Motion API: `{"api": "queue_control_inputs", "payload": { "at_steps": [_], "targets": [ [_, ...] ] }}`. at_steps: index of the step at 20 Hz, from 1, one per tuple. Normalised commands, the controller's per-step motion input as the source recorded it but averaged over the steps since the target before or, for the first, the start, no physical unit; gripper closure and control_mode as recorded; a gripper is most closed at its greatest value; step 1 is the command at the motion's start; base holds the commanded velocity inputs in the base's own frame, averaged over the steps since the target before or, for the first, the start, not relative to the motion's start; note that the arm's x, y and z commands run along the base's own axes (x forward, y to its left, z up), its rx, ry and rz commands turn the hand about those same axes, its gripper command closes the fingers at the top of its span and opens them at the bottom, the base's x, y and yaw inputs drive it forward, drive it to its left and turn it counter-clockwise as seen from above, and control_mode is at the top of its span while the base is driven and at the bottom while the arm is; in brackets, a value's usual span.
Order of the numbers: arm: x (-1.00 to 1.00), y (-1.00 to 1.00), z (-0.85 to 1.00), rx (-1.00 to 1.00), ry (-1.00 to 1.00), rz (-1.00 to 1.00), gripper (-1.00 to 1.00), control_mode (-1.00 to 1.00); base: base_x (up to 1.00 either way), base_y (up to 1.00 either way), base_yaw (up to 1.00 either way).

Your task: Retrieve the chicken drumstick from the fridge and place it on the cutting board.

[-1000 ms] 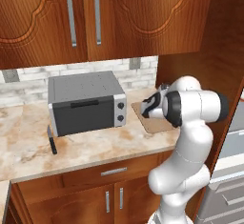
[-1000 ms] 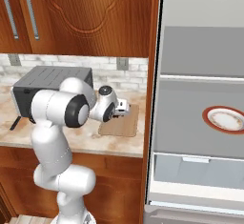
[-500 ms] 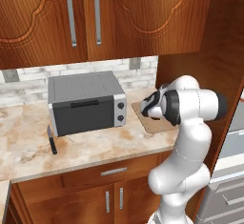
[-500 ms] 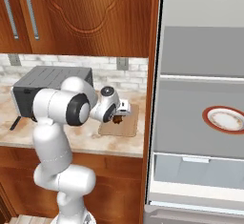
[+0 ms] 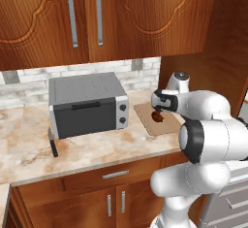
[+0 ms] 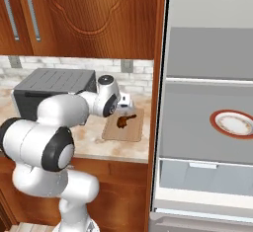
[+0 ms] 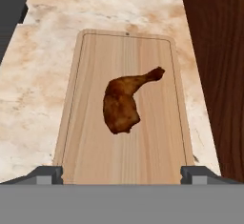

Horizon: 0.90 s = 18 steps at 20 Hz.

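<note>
The chicken drumstick, dark reddish-brown, lies flat in the middle of the light-tan cutting board on the marble counter. My gripper hovers just above it, open, its two tips spread wide at the board's near corners and touching nothing. From the left base view the drumstick rests on the cutting board directly under the gripper. The right base view shows the drumstick, the cutting board and the gripper beside the open fridge.
A grey toaster oven stands left of the board, with a dark knife on the counter in front of it. A dark wood panel borders the board's right side. A white plate with an orange rim sits on a fridge shelf.
The hand has lifted slightly off the board and the drumstick now lies free on the wood beneath the open fingers.
</note>
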Motion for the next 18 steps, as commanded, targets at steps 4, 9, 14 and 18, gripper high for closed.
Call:
{"api": "queue_control_inputs", "payload": {
  "at_steps": [4, 9, 14, 18],
  "targets": [
    [-1.0, 0.71, 1.0, -0.06, 0.21, 0.11, -1.0, -1.0, 0.0, 0.0, 0.0],
    [-1.0, 0.74, 1.0, -0.07, 0.12, 0.11, -1.0, -1.0, 0.0, 0.0, 0.0],
    [-1.0, 0.02, 1.0, 0.0, -0.28, 0.0, -1.0, -1.0, 0.0, 0.0, 0.0],
    [-1.0, -0.41, 0.78, 0.0, -0.73, 0.01, -1.0, -1.0, 0.0, 0.0, 0.0]
  ]
}}
